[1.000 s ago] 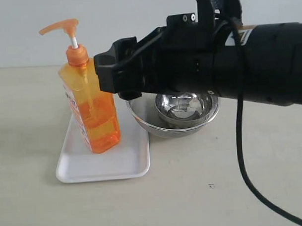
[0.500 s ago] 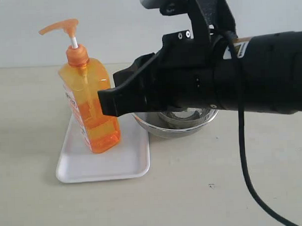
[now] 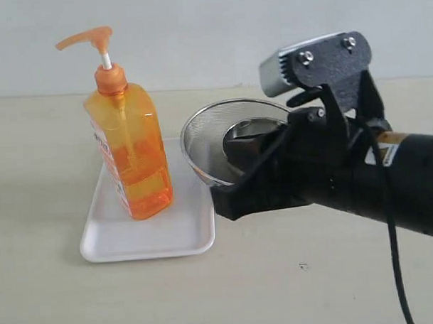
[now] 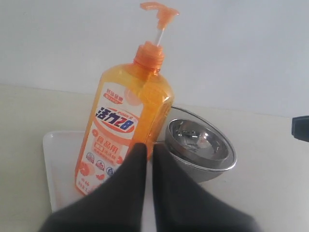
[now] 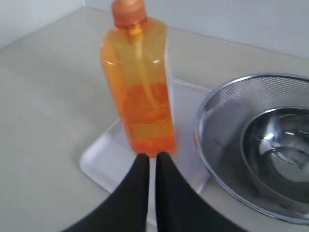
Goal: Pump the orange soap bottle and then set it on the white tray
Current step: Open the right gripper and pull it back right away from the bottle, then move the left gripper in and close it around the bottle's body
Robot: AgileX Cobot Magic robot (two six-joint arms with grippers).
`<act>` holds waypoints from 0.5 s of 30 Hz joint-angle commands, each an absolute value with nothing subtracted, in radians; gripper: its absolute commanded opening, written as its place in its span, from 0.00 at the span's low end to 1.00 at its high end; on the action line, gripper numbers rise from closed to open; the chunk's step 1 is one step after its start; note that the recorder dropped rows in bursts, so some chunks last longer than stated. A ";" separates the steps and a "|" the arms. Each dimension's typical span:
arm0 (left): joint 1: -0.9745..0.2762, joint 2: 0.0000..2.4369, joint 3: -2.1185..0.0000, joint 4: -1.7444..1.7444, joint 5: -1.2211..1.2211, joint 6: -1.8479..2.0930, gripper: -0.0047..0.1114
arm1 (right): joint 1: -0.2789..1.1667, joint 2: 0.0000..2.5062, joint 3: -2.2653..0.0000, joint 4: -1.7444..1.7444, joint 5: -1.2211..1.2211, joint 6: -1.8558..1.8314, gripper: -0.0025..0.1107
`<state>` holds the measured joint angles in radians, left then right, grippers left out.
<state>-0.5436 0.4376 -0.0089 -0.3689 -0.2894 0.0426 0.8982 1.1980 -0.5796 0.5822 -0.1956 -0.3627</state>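
The orange soap bottle (image 3: 128,147) stands upright on the white tray (image 3: 151,239), its pump head (image 3: 85,38) raised on the white stem. My right gripper (image 3: 219,199) hangs just right of the tray, shut and empty, apart from the bottle. From the right wrist, its tips (image 5: 151,157) sit over the tray (image 5: 104,153), just short of the bottle (image 5: 142,92). My left gripper (image 4: 148,147) is shut with nothing in it, in front of the bottle's label (image 4: 118,130) and the tray (image 4: 53,154). The left arm does not show in the exterior view.
A steel mesh bowl with a smaller steel bowl inside it (image 3: 233,133) stands right beside the tray, partly behind my right arm. It also shows as the steel bowl (image 4: 203,145) and the mesh bowl (image 5: 260,145). A pale wall backs the beige table (image 3: 50,296).
My right gripper has drawn back from the bottle's side, moving right and down, and its jaws have gone from open to shut. The bottle stays upright on the tray.
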 commanded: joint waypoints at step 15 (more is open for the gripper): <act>-0.545 0.843 -0.216 -0.223 -0.412 -0.037 0.08 | 0.787 0.958 -0.345 0.593 -0.345 -0.405 0.02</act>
<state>-0.5436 0.7980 -0.2072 -0.2724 -0.3319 0.0259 0.7893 0.9877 -0.3885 0.5890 -0.2977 -0.3920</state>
